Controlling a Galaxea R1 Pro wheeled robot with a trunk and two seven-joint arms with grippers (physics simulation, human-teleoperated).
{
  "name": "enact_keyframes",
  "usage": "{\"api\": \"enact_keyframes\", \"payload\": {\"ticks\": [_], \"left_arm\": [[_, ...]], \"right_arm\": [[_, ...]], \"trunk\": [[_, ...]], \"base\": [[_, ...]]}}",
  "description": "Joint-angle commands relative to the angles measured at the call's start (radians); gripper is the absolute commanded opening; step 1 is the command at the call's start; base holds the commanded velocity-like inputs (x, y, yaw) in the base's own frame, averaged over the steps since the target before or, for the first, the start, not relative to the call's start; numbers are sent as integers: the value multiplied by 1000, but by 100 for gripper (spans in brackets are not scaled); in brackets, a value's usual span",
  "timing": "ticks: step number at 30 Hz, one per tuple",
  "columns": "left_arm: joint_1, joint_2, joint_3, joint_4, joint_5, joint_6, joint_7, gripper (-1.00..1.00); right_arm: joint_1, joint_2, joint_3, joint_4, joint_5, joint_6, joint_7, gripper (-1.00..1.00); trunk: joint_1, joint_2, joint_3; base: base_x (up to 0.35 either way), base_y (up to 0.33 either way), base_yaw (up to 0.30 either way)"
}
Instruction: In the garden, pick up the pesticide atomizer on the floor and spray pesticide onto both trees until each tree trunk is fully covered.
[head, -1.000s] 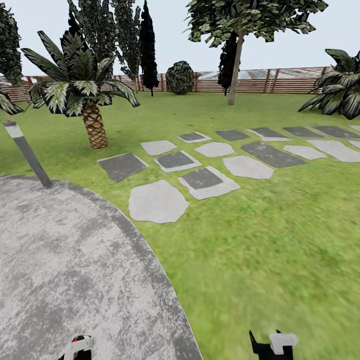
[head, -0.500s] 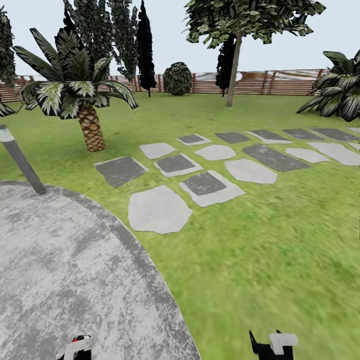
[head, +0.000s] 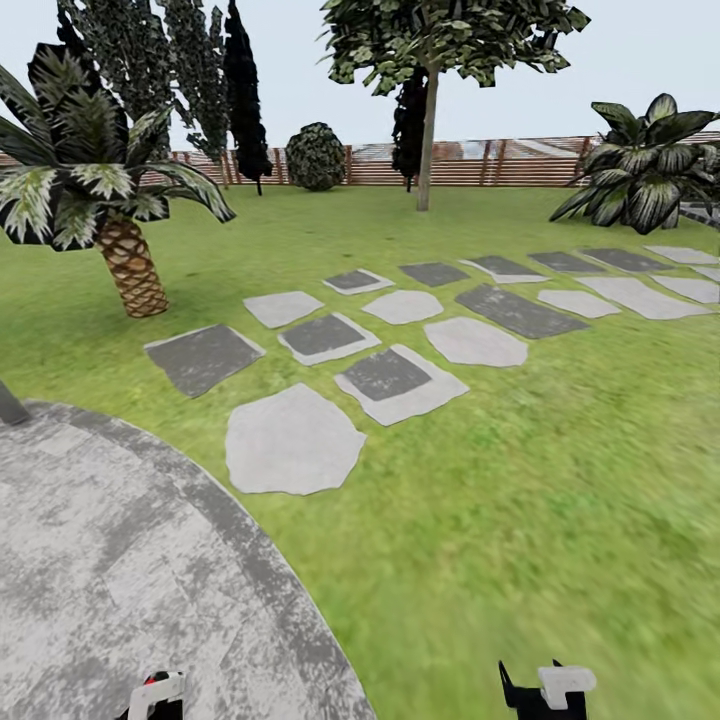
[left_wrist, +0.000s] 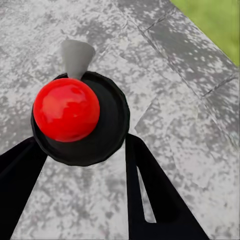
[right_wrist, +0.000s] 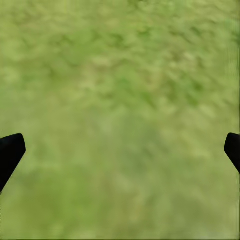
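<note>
Atomizer (left_wrist: 75, 120) body hidden under its red top, pinched between the left gripper's (left_wrist: 82, 165) two black fingers over the grey floor (head: 120, 560), near its curved edge. Both grippers cut off at head view's bottom; right gripper (right_wrist: 120, 150) hangs over lawn (head: 520, 480), fingers spread wide. One pale-trunked tree (head: 428, 140) by the fence (head: 480, 165).

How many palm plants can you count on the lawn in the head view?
2. One palm plant, with a scaly trunk, stands left, near the paving; the other sits far right, before the fence. More may lie outside the view.
</note>
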Motion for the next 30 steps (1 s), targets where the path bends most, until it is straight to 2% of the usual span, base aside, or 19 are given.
{"api": "enact_keyframes", "payload": {"ticks": [1,30], "left_arm": [[-1,0,3,1,1,-3,-3,-100],[-1,0,3,1,1,-3,-3,-100]], "right_arm": [[-1,0,0,1,0,-3,0,100],[0,0,0,0,0,-3,0,100]], "trunk": [[0,0,-1],[0,0,-1]], "base": [[309,135,-25],[324,101,-1]]}}
